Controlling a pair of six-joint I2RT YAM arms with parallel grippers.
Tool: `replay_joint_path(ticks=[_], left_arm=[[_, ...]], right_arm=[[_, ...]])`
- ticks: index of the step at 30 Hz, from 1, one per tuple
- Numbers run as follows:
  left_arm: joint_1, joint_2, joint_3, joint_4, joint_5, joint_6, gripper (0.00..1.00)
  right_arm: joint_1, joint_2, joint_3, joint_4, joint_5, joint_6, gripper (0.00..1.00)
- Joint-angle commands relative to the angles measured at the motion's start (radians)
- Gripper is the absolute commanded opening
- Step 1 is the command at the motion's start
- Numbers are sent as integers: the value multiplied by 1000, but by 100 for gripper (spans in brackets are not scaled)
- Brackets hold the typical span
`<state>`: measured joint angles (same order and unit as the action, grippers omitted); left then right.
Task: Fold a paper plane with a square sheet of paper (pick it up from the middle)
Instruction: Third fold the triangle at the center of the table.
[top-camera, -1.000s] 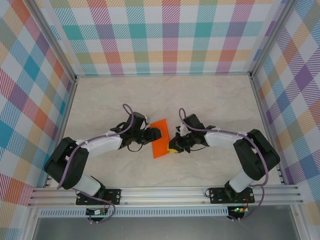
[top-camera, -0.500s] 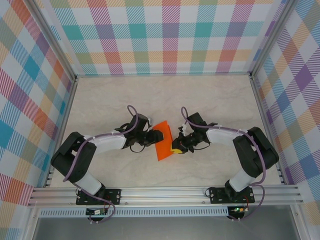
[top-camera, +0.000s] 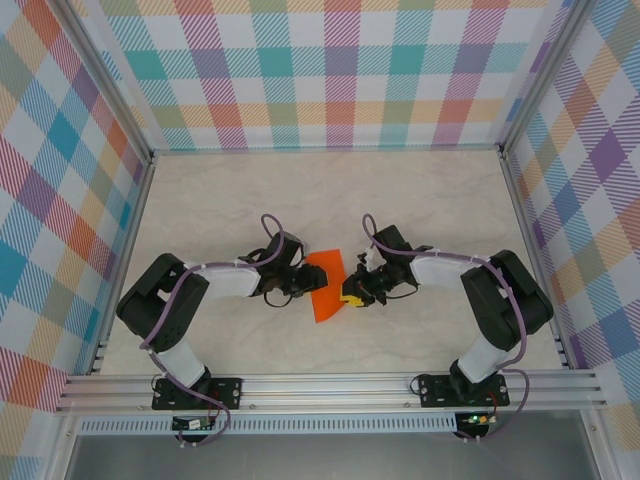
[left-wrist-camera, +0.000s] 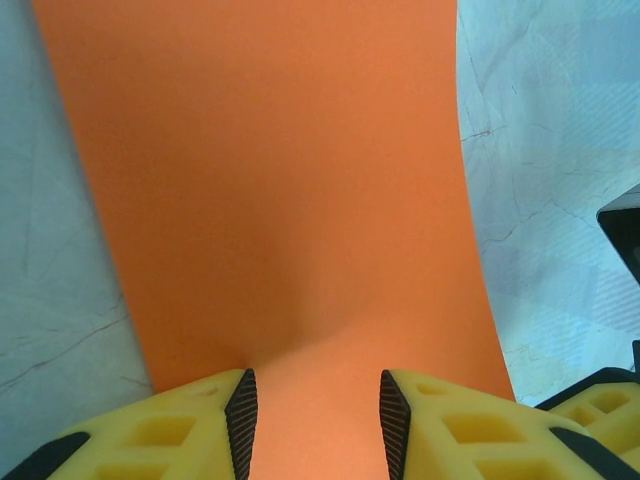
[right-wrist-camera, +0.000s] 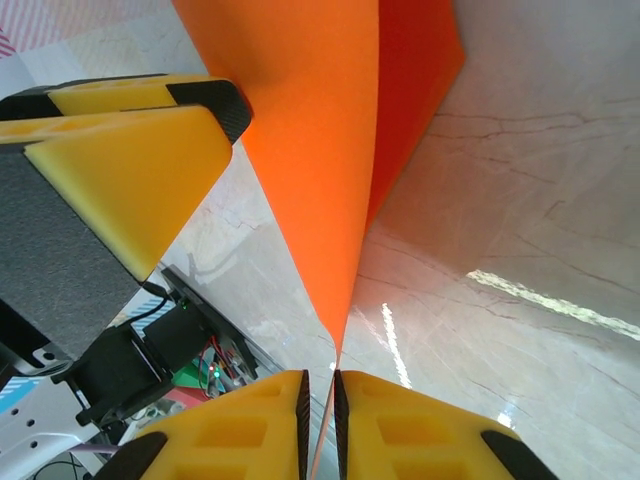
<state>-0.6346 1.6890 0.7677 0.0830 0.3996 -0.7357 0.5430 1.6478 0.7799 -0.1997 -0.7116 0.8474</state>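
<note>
Both arms reach inward to one square sheet of paper (top-camera: 326, 284), left gripper (left-wrist-camera: 312, 415) spread over it, right gripper (right-wrist-camera: 320, 415) pinching its edge.

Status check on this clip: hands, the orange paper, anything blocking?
Left hand open, fingers over the orange paper. Right hand nearly shut, pinching the paper's edge. Paper partly folded, lifted off the table. Nothing in the way.

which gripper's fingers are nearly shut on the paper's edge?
The right gripper: narrow gap pinching the orange paper edge. The left gripper stands wider, over the sheet.
</note>
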Motion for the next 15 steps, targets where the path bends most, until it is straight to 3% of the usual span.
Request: replay_joint_path(ticks=[1,15], left_arm=[[-16,19,19,14,-16,16,39],[-20,34,24,-19,-41,15,38]], right_arm=[[0,-23,-21,1,21,32,16],[32,-43,-18,104,39,141,8]])
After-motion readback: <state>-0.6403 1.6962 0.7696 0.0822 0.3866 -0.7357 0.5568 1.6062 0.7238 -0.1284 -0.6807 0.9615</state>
